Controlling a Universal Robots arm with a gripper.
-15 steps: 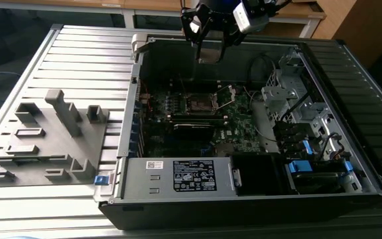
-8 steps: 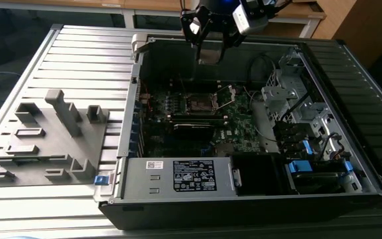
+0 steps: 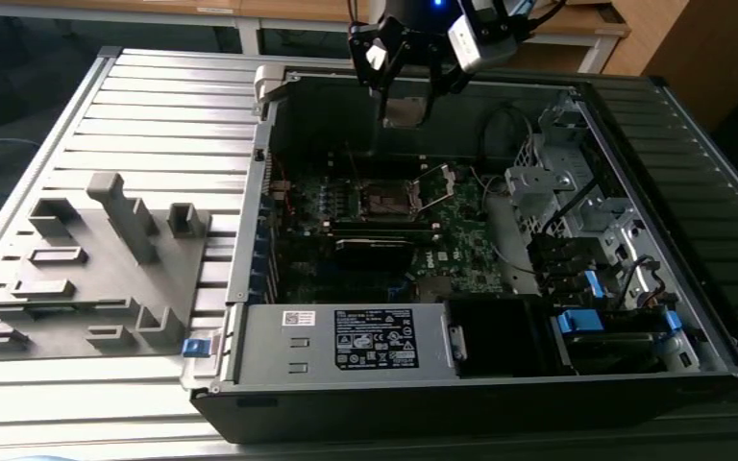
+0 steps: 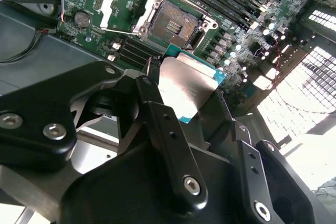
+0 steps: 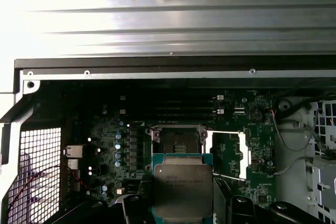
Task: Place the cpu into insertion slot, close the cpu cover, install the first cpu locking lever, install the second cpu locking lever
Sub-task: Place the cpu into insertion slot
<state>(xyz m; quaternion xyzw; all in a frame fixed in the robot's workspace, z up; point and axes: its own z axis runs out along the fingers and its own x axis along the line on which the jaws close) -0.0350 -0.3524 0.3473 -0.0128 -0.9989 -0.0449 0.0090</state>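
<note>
In the second wrist view the gripper (image 4: 185,83) clamps the cpu (image 4: 185,90) by opposite edges (silver top showing); the exterior view adds height: cpu well above the bare insertion slot (image 3: 386,199), cpu cover (image 3: 437,184) raised beside it.

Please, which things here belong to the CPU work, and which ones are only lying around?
Belong to the job: cpu, held in the claw; open insertion slot; cpu cover, standing open.
Lying about: power supply box; grey moulded tray; blue-tabbed drive brackets.
</note>
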